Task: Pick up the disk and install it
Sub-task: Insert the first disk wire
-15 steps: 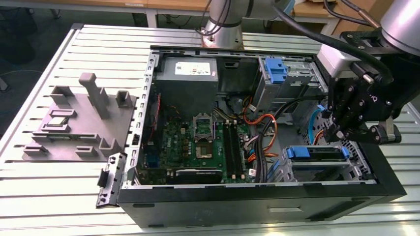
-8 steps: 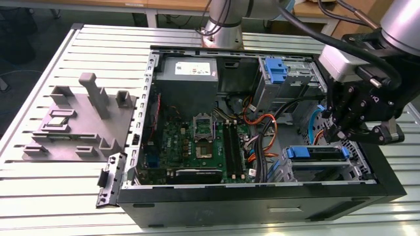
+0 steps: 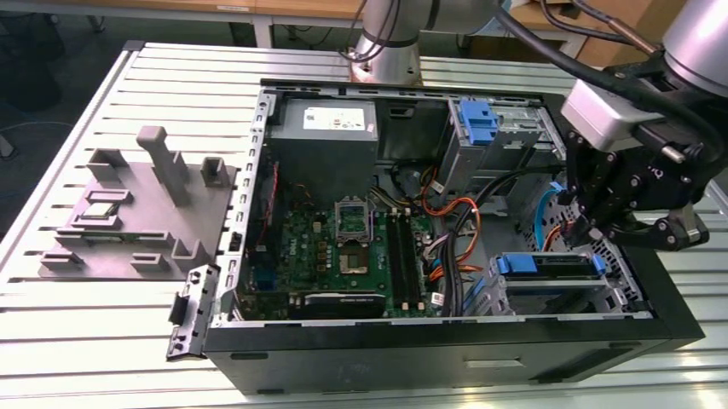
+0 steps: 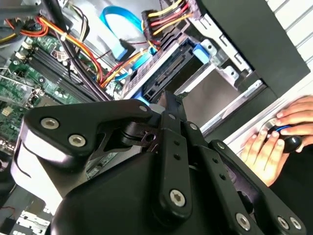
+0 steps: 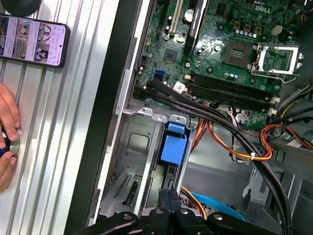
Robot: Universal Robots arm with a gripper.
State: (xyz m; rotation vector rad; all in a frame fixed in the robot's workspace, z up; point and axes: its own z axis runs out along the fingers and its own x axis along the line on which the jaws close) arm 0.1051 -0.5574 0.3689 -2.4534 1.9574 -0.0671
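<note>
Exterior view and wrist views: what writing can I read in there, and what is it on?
White label on the power-supply box: print too small to read.
Motherboard: a white maker's mark near its edge; the other markings are too small to read.
Phone screen: small pictures, no legible words.

My arm (image 3: 694, 43) reaches down at the exterior view's right, wrist bent, carrying my gripper (image 3: 620, 223) low. In the second wrist view my fingers (image 4: 171, 110) sit pressed together.
</note>
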